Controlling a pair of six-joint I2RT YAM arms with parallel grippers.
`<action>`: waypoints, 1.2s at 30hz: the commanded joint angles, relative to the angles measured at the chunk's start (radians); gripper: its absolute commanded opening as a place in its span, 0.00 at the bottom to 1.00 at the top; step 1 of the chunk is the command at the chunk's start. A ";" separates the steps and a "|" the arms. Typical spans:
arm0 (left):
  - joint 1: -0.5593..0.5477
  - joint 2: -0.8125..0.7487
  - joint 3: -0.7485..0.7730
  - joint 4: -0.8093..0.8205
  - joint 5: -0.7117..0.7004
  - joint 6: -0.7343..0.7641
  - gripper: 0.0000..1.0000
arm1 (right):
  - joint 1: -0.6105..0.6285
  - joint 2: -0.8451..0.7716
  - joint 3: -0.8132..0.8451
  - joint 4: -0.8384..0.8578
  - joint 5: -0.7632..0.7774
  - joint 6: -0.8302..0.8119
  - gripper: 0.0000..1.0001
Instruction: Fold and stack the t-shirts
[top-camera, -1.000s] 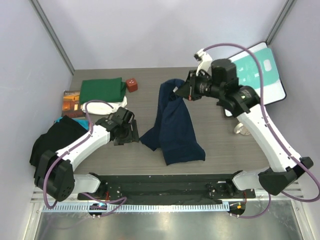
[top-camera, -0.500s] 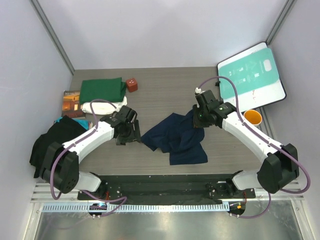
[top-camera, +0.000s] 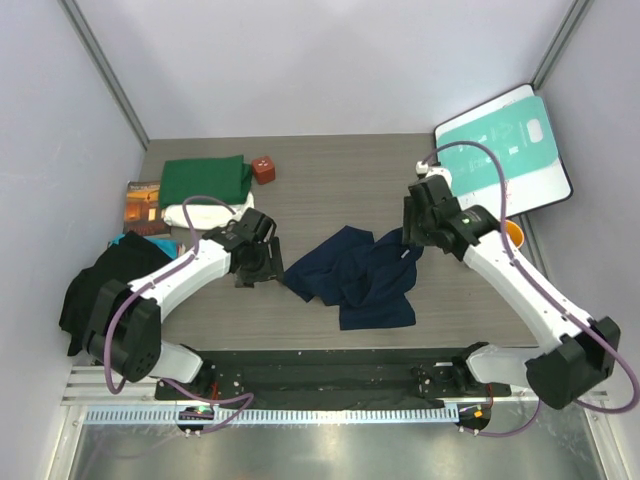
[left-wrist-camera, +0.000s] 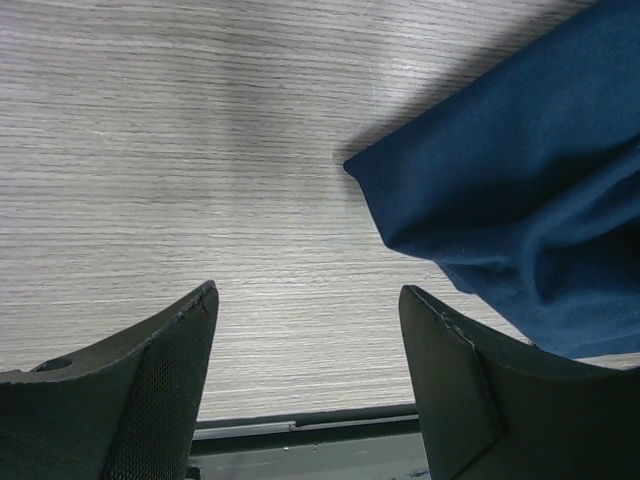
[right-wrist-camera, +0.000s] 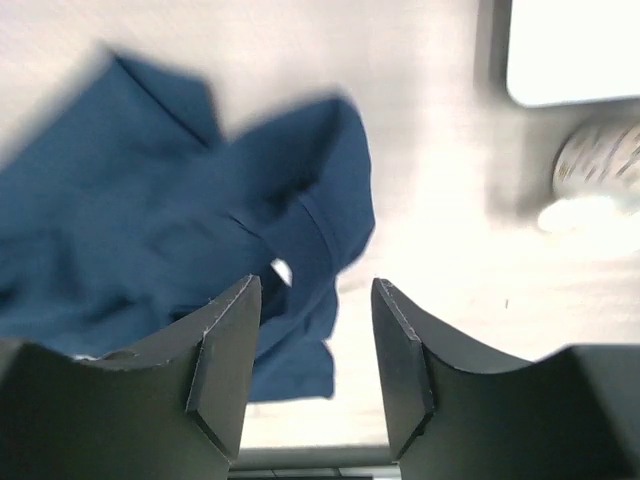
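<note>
Left gripper (left-wrist-camera: 310, 295): jaws apart, empty, low over table (top-camera: 330, 190), just beside navy t-shirt (top-camera: 355, 280) corner. Right gripper (right-wrist-camera: 315, 285): jaws apart, nothing between, above shirt's rumpled right edge. Far left: folded green t-shirt (top-camera: 205, 180), cream t-shirt (top-camera: 190, 216) at its near edge.

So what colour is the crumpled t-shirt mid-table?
The t-shirt is navy blue, clearest in left wrist view.

Left arm (top-camera: 190, 272) and right arm (top-camera: 512, 278): white shells, black joints and bases, looping purple cables, dark wedge-shaped jaws, finely textured inside.
</note>
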 joint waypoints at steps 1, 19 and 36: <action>0.006 0.012 0.004 0.039 0.020 -0.002 0.73 | -0.003 -0.066 0.093 0.046 0.013 -0.062 0.55; 0.004 0.015 -0.026 0.045 0.019 0.003 0.73 | 0.022 0.246 0.223 0.118 -0.260 -0.200 0.66; 0.006 0.041 -0.034 0.073 0.039 0.011 0.72 | 0.147 0.405 0.231 -0.092 -0.262 -0.110 0.66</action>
